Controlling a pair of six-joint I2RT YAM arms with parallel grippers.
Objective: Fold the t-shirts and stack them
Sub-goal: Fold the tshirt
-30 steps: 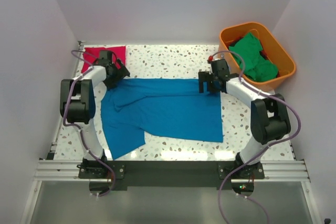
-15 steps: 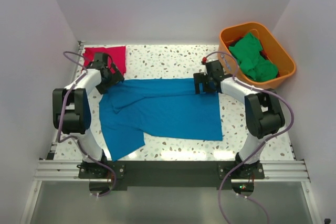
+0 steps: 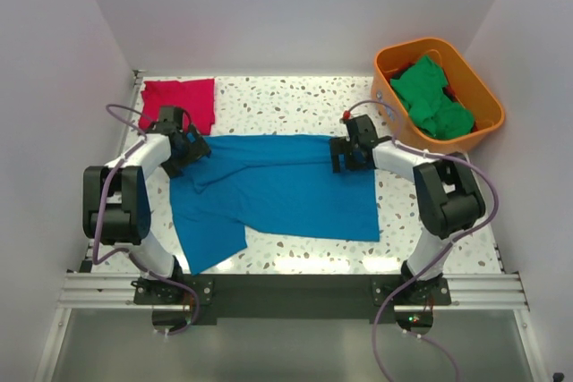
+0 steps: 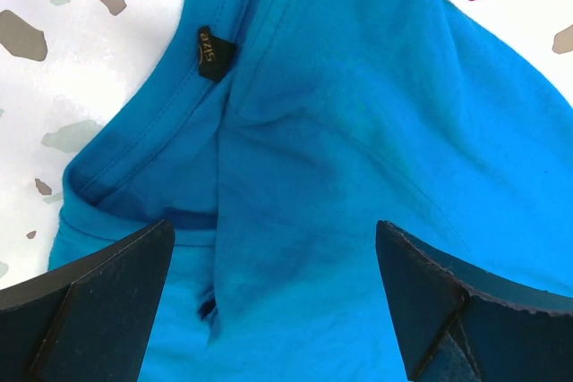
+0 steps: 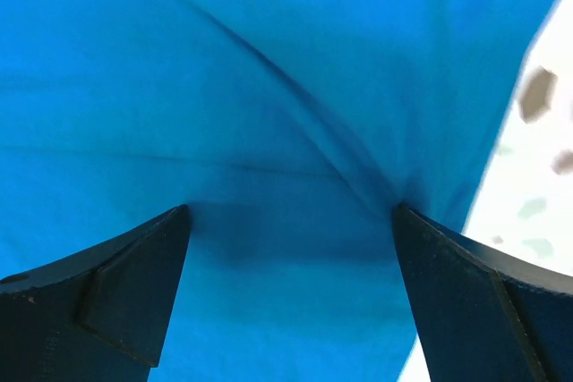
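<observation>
A bright blue t-shirt (image 3: 277, 187) lies spread across the middle of the table, its upper part folded over. My left gripper (image 3: 186, 145) is open and sits low over the shirt's far left corner; the left wrist view shows the collar with its black size tag (image 4: 208, 49) and both fingers (image 4: 98, 297) apart over the cloth. My right gripper (image 3: 347, 154) is open over the shirt's far right corner, fingers (image 5: 116, 288) spread on blue cloth (image 5: 286, 131). A folded crimson red t-shirt (image 3: 179, 96) lies at the far left. Green t-shirts (image 3: 431, 96) lie in the bin.
An orange plastic bin (image 3: 483, 100) stands at the far right, beside the right arm. The speckled tabletop (image 3: 295, 96) shows beyond the blue shirt and along the near edge. White walls close in on three sides.
Both grippers have moved slightly toward me, the right one lowering onto the far right corner of the blue shirt. The shirt's far edge has shifted a little.
</observation>
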